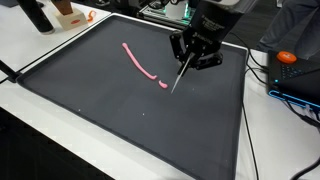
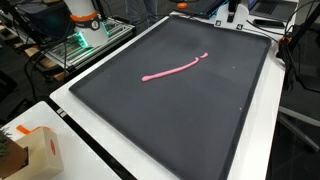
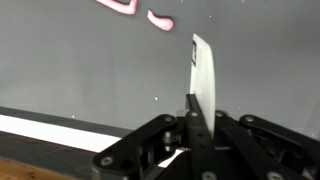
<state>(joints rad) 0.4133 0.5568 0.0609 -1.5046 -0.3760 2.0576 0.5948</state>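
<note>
A pink strip of dough, with a small piece cut off, lies on a large dark board [image 1: 100,110] and also shows in an exterior view [image 2: 175,69]. My gripper [image 1: 193,52] hangs above the board's far right part. It is shut on a thin white blade [image 1: 181,74] that slants down, its tip just beside the near end of the pink dough. In the wrist view the gripper [image 3: 200,108] clamps the flat white blade [image 3: 203,68], and the pink dough's end [image 3: 160,20] lies just beyond the blade's tip. The gripper shows at the top edge of the exterior view that looks along the board.
The board lies on a white table [image 1: 40,55]. A cardboard box [image 2: 30,150] sits at one corner. An orange object [image 1: 287,58] and cables [image 1: 262,80] lie beside the board's right edge. A rack with green light [image 2: 78,45] stands nearby.
</note>
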